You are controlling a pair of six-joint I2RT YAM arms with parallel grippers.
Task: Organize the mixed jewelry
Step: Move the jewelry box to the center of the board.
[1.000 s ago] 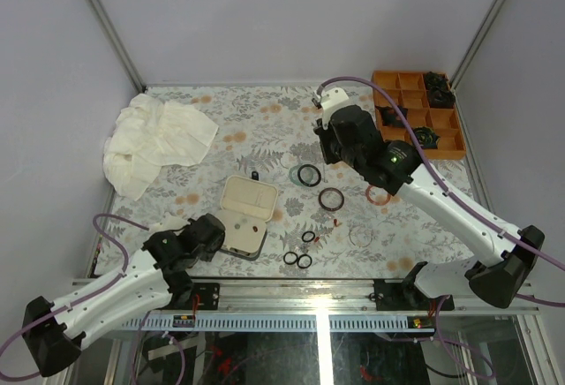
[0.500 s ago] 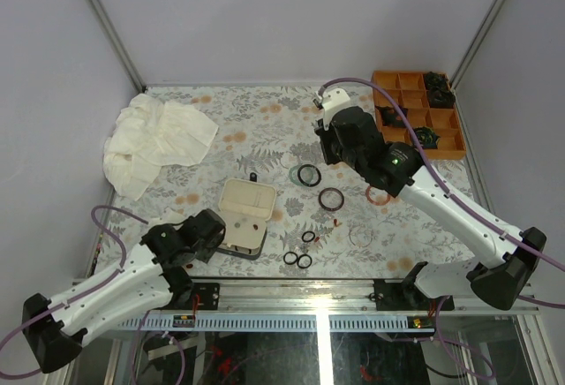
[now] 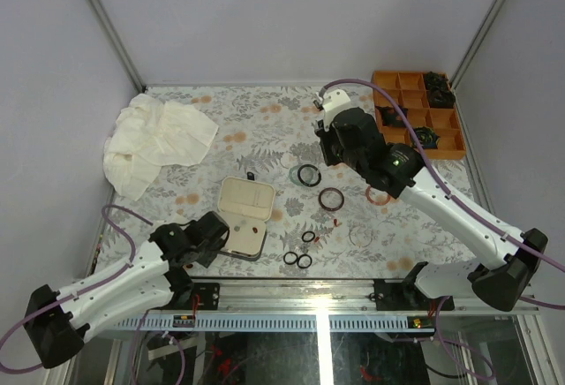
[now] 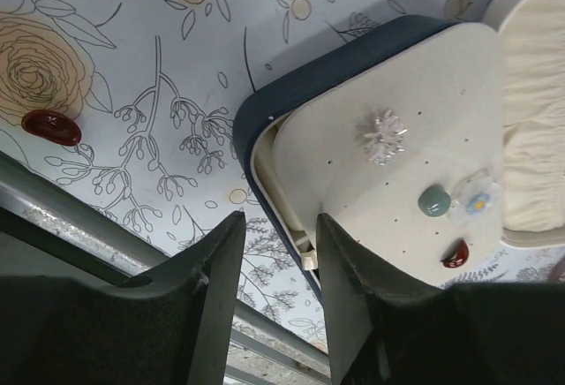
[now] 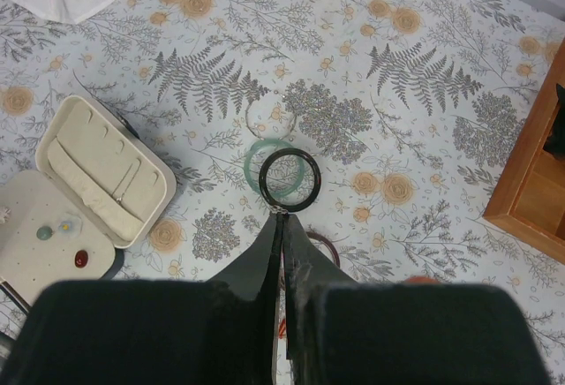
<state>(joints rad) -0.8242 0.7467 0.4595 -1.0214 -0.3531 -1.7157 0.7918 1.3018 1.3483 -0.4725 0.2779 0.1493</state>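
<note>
Two claws: your left gripper (image 4: 280,222), half-open and empty, sits at the case (image 4: 291,76) corner, so close gently. Your right gripper (image 5: 282,215) is pinched shut above the black ring (image 5: 261,176); open before descending.

Brown ring (image 5: 327,241) partly behind right tool (image 5: 282,215); case (image 4: 305,76) past frame edge.

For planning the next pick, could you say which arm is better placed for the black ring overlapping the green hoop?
Right, probably: the right gripper, shut, is still well short of the black ring; the left gripper is by the case.
</note>
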